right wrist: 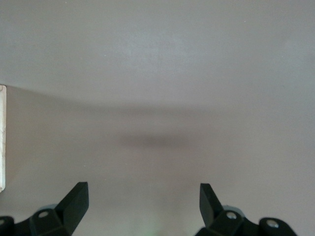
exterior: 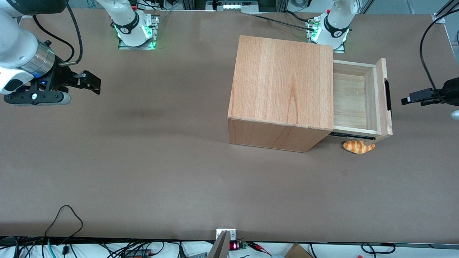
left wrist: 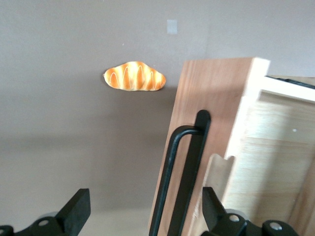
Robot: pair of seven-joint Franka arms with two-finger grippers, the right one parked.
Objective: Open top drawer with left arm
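Nearest the front camera, a toy croissant (exterior: 358, 146) lies on the tabletop (exterior: 150, 172) just under the top drawer (exterior: 358, 100), which stands pulled well out of the cabinet (exterior: 283, 89). Facing its black bar handle (exterior: 387, 95), the hand (exterior: 407, 100) hangs apart from it, fingers spread and empty. Further pulling should run straight along the slides. No readable writing shows.

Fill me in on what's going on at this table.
The left arm's hand sits open in front of the top drawer, clear of its black bar handle and holding nothing. The drawer is pulled well out of the wooden cabinet, and its plank interior looks bare. A croissant lies on the table beside the cabinet, partly under the open drawer's corner.
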